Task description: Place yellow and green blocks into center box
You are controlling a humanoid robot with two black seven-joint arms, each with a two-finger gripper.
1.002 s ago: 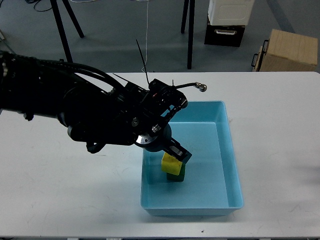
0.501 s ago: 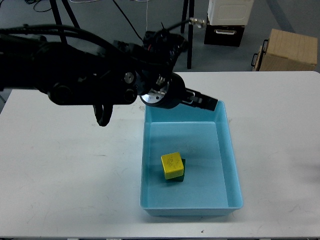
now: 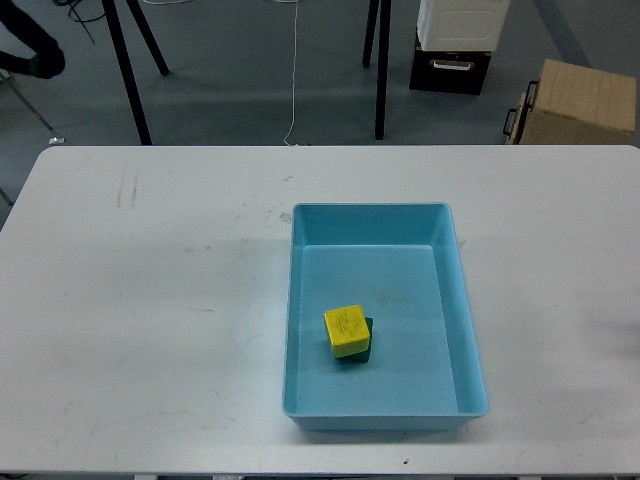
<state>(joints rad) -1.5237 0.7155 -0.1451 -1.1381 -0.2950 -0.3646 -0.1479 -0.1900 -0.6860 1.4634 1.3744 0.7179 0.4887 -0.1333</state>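
Note:
A yellow block [image 3: 347, 330] sits on top of a green block [image 3: 360, 351] inside the light blue box [image 3: 466, 330] at the middle of the white table. Only a thin edge of the green block shows under the yellow one. Neither of my grippers shows in the head view. A small dark piece at the top left corner [image 3: 30, 52] may be part of my left arm, but no fingers show.
The white table [image 3: 150, 320] stretches around the box. Beyond its far edge stand black tripod legs [image 3: 125, 70], a black and white case [image 3: 455, 45] and a wooden cabinet [image 3: 580, 100] on the floor.
My left arm has lifted away from the box, up and to the left, and has almost left the view. The yellow and green blocks stay stacked in the box.

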